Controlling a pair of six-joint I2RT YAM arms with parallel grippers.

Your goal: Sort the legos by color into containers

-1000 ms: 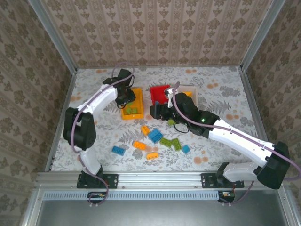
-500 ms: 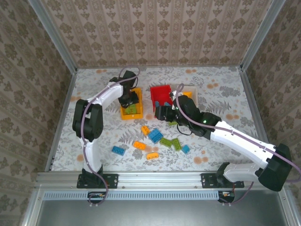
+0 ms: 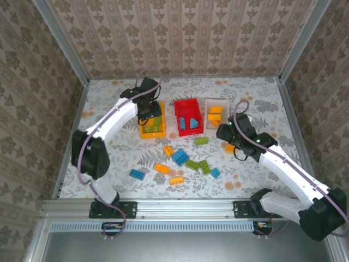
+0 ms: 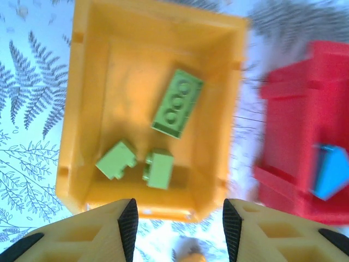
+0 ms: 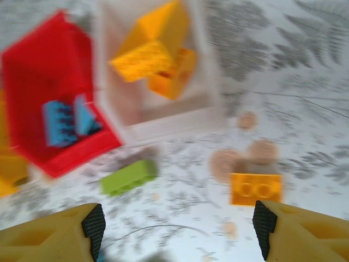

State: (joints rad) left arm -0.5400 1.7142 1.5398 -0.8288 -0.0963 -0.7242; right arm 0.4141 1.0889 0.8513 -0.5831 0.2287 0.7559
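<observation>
**Left gripper** open and empty, hanging over the near wall of the yellow-orange bin; three green legos lie inside, just ahead of its fingertips; red bin to its right. **Right gripper** spread wide, empty; orange brick on the table ahead-right; green brick ahead-left; white bin beyond.
</observation>
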